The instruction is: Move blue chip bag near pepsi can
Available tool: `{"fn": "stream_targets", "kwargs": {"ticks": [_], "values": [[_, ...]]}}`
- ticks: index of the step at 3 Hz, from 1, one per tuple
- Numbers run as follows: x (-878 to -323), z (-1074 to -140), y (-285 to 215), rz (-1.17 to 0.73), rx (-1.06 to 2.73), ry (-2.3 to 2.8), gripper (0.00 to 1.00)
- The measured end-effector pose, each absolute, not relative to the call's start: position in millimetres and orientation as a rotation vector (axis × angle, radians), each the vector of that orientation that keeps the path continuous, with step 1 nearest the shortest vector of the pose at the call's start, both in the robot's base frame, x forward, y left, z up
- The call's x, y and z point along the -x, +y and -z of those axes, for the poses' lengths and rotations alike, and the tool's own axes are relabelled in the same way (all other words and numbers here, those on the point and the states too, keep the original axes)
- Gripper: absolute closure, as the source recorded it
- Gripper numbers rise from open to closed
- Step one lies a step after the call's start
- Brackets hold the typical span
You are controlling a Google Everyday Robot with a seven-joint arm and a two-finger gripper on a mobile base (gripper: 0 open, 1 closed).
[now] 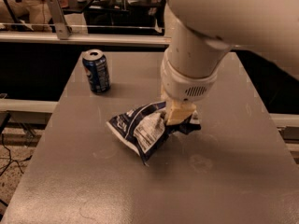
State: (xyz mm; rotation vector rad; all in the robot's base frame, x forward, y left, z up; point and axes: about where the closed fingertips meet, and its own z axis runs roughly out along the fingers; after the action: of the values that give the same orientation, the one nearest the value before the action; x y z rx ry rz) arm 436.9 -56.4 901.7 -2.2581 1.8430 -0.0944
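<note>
The blue chip bag (139, 130) is a crinkled navy bag with a white label panel. It is at the middle of the grey table (93, 190), with its right end raised. My gripper (179, 114) comes down from the big white arm (219, 27) and is shut on the bag's right end. The pepsi can (96, 71), dark blue with a silver top, stands upright at the table's back left, a short way up and left of the bag. The orange-red can is hidden behind the arm.
A metal rail with a glass panel (93, 37) runs along the table's far edge. A slanted metal bracket (57, 12) stands behind it at the left. The floor drops off at the left table edge (28, 157).
</note>
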Motion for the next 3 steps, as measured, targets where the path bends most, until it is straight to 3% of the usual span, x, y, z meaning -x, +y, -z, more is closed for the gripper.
{"fn": "stream_targets", "kwargs": {"ticks": [3], "values": [[-513.1, -911.9, 30.6, 0.001, 2.178, 1.854, 1.0]]}}
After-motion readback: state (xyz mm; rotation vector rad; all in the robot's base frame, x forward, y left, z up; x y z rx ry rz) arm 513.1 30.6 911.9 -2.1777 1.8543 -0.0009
